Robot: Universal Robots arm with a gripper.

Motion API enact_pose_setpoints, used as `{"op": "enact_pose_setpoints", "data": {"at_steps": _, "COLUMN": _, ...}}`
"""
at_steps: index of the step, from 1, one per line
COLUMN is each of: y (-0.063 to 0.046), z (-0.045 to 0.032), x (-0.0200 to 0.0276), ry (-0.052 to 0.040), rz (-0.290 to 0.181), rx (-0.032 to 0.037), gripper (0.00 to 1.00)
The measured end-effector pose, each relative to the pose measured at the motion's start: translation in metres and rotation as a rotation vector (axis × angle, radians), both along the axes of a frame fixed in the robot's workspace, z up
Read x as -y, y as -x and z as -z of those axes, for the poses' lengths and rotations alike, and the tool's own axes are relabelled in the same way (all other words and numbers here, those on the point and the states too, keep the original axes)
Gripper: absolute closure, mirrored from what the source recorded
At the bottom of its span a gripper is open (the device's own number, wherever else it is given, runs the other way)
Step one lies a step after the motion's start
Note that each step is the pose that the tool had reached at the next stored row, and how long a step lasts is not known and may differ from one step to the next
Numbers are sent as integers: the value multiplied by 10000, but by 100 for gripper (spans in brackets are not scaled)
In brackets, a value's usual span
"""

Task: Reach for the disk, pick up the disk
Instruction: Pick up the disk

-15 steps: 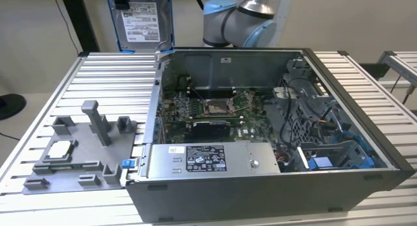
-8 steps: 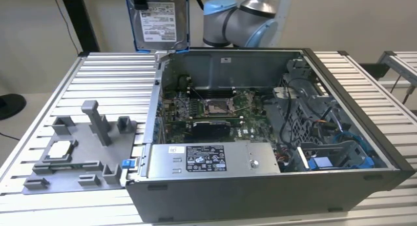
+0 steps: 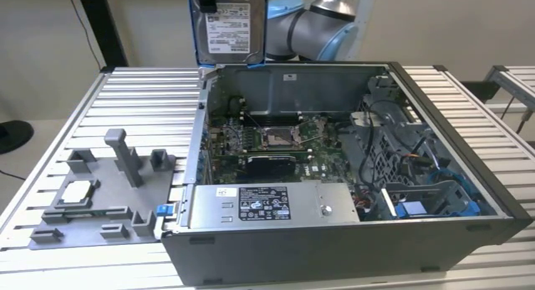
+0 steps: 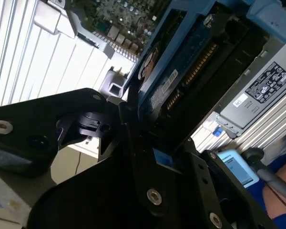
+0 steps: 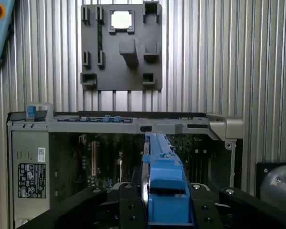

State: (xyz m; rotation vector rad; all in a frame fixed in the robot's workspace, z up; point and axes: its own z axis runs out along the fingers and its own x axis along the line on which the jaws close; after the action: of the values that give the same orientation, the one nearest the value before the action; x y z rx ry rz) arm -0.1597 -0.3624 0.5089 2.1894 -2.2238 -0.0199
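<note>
Pincer tight on upright disk, its top off-frame

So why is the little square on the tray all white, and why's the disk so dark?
First wrist view: glare washes the chip white on the grey tray; second wrist view: the disk sits in shadow while the table slats behind it glow bright.
</note>
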Motion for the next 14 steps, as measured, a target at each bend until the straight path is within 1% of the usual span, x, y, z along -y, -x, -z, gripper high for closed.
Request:
{"op": "enact_pose_setpoints", "data": {"at_steps": 2, "y": -58, "z": 1, "x": 0, "ry": -1, "rz": -1, "rx": 1, "gripper": 100}}
{"op": "enact_pose_setpoints", "data": {"at_steps": 10, "y": -68, "z": 0, "x": 0, "ry": 0, "rz": -2, "rx": 0, "gripper": 100}}
{"op": "enact_pose_setpoints", "data": {"at_steps": 14, "y": -244, "z": 1, "x": -1, "ry": 0, "rz": -2, "rx": 1, "gripper": 100}}
